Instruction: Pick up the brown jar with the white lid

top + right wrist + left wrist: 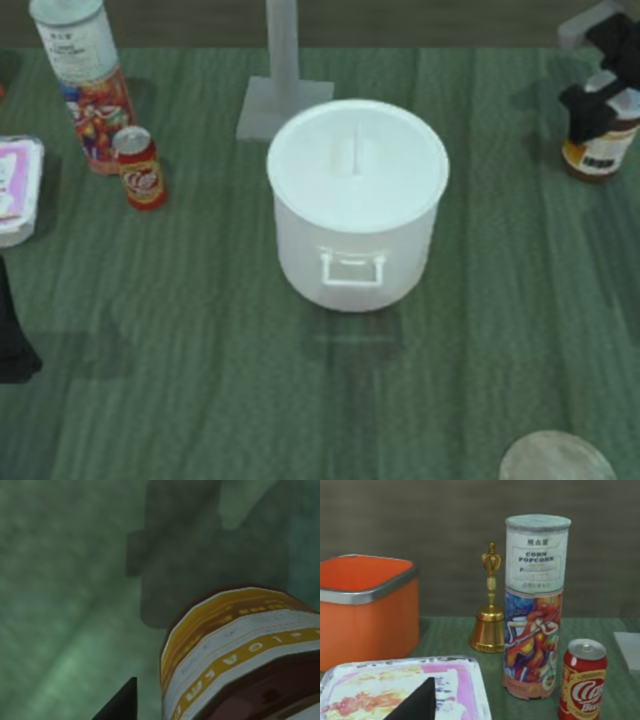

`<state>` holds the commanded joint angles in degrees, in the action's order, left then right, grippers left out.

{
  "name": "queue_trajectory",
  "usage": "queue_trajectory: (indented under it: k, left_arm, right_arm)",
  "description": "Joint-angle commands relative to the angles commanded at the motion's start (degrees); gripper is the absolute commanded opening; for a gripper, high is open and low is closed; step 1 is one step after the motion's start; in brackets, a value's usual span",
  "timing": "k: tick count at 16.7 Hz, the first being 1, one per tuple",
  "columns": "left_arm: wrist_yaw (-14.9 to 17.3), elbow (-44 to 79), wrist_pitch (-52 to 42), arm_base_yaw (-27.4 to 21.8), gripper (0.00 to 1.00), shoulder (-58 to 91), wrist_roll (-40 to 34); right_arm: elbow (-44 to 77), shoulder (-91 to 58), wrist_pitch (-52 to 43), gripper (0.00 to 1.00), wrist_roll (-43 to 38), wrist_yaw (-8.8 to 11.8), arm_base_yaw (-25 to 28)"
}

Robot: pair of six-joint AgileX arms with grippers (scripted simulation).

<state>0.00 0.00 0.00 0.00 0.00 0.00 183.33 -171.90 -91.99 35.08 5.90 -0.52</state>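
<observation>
The brown jar with the white lid (pixel 598 150) stands at the far right of the green table, its yellow-orange label with the white patch facing the camera. My right gripper (pixel 603 80) hangs over it, open, one black finger on each side of the lid. In the right wrist view the jar (pixel 240 645) fills the lower right of the frame. One dark fingertip (pixel 122 705) shows beside it, with a strip of table between them; the other finger is out of view. My left gripper (pixel 12 345) is parked at the left edge, open, with one fingertip (pixel 420 702) in sight.
A big white lidded pot (pixel 357 200) stands mid-table, a white stand (pixel 283 90) behind it. At the left are a tall popcorn canister (pixel 85 80), a red soda can (pixel 140 168) and a pink-printed tray (pixel 15 185). A grey disc (pixel 555 460) lies front right.
</observation>
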Motion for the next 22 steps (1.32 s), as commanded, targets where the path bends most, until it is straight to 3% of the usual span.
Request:
queue_trajectory:
  k: [9, 22]
  left_arm:
    - [0.00, 0.00, 0.00, 0.00, 1.00, 0.00, 0.00]
    - [0.00, 0.00, 0.00, 0.00, 1.00, 0.00, 0.00]
  right_arm:
    - [0.00, 0.00, 0.00, 0.02, 0.00, 0.00, 0.00]
    - [-3.84, 3.46, 1.51, 0.00, 0.03, 0.09, -0.01]
